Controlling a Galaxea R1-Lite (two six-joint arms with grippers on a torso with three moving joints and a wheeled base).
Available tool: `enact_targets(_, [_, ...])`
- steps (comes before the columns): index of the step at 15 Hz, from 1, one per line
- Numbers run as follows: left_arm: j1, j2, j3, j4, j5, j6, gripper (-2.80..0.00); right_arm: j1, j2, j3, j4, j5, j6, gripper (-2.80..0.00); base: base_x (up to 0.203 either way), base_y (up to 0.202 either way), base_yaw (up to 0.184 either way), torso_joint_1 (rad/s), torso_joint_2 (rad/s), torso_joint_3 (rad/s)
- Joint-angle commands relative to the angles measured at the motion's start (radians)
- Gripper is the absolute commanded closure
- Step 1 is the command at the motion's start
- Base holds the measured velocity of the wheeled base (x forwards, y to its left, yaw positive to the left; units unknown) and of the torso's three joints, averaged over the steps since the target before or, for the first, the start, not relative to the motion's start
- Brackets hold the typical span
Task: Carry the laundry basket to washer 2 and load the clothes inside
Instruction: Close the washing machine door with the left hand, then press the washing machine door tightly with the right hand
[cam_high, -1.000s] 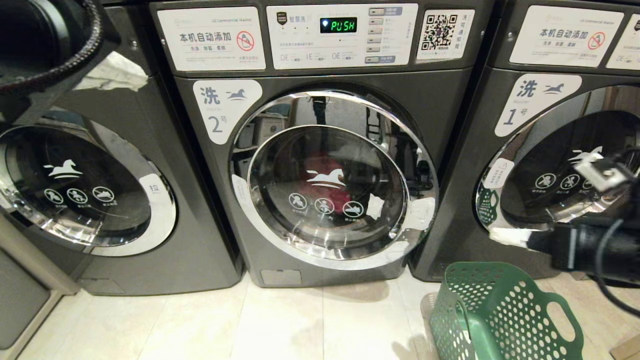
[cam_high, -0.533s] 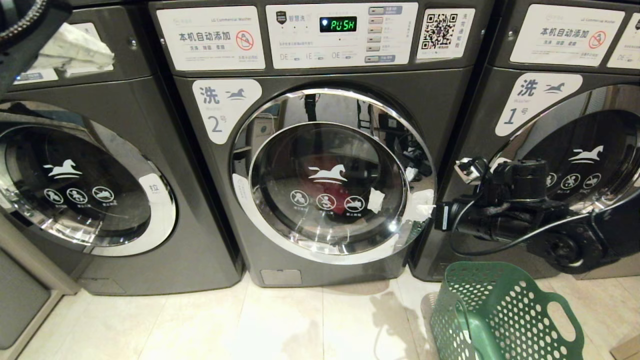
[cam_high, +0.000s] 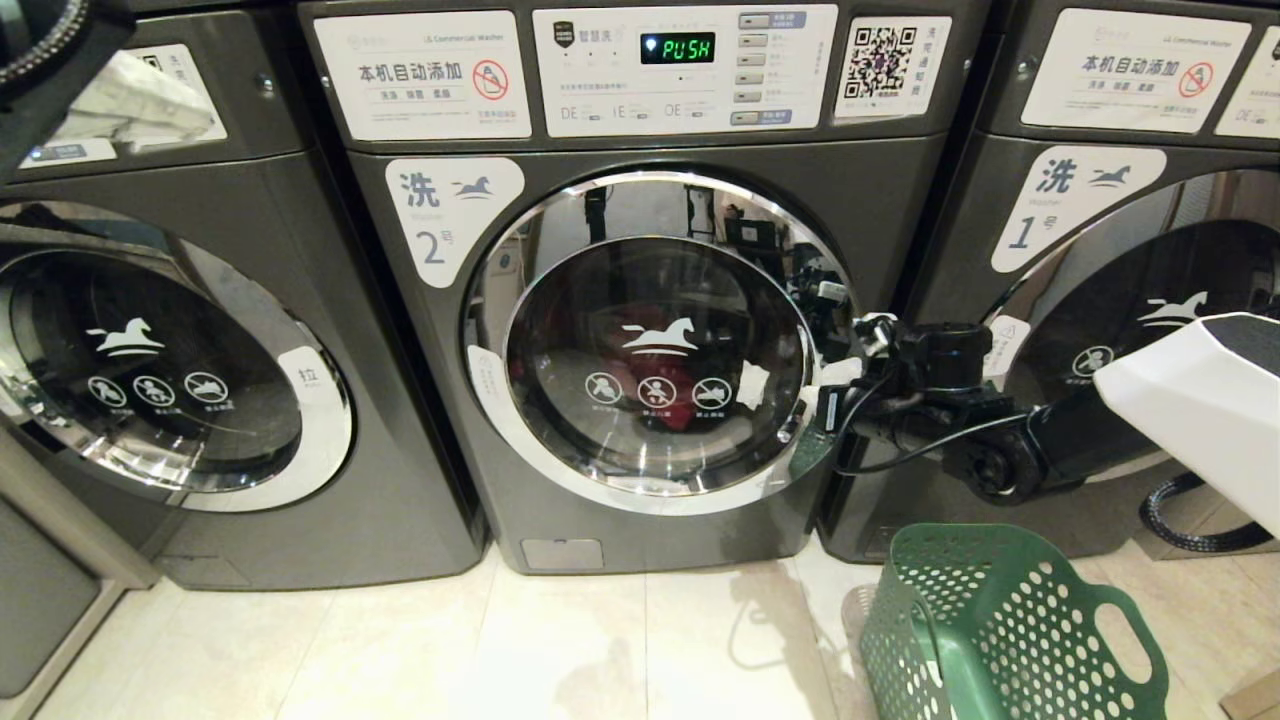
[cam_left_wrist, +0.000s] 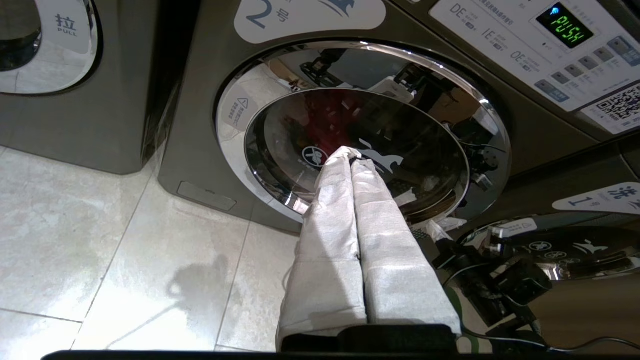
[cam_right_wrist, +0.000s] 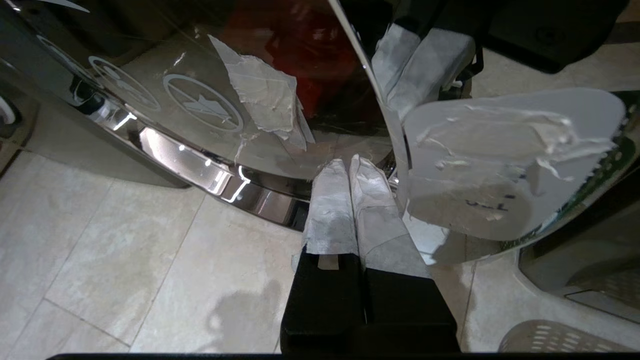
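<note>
Head view: right gripper (cam_high: 832, 405) at the dark grey front-load washer 2 (cam_high: 640, 300) door's right rim.
Both grippers' jaws are closed, empty; the perforated green plastic laundry basket (cam_high: 1010, 630) stands below-right of the washer.

washer 2 (cam_high: 640, 330): label "洗 2号" (horse logo) | display (cam_high: 677, 48): "PUSH" | washer on its right (cam_high: 1100, 250): "洗 1号" | left washer's door (cam_high: 306, 376): "拉"

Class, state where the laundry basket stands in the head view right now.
The laundry basket stands on the tiled floor at the lower right of the head view, below the gap between washer 2 and the washer labelled 1, beneath the right gripper.
</note>
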Motion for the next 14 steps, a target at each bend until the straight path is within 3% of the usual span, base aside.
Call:
enact_targets(1, [0.003,0.000,-0.001,0.004,0.004,-0.004,0.00,-0.008,0.053,-0.051,-0.004,-0.018,-0.002,0.00,0.000,0.000,0.000,0.000,0.00,0.000])
enact_targets(8, [0.040,-0.004,-0.001,0.007,0.005,-0.002,0.00,-0.048,0.215,-0.338,0.018,-0.072,-0.050,0.00,0.000,0.000,0.000,0.000,0.00,0.000])
enact_targets(14, [0.173,-0.047,0.047,0.009,0.010,-0.004,0.00,-0.056,0.347,-0.563,0.030,-0.092,-0.063,0.00,0.000,0.000,0.000,0.000,0.00,0.000])
